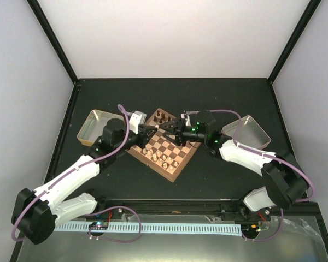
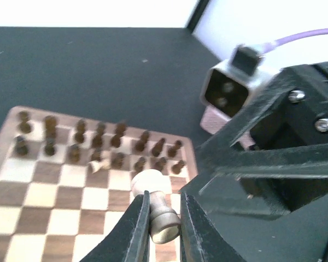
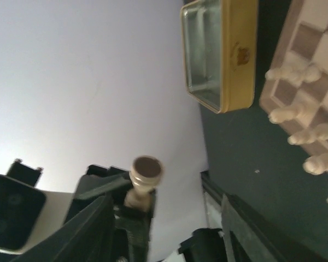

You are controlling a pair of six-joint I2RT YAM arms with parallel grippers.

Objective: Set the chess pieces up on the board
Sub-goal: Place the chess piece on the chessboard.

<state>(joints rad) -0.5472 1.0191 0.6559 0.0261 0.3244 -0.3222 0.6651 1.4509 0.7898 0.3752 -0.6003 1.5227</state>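
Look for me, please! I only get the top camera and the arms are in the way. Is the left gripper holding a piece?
Observer: Yes. The left wrist view shows the left gripper shut on a pale piece.
Operator: Is the other one grabbing it too?
Observer: No. In its own wrist view the right gripper is open, with its fingers wide apart.
Operator: Which way is the piece pointing?
Observer: Its base, a dark round pad, shows face-on in the right wrist view.
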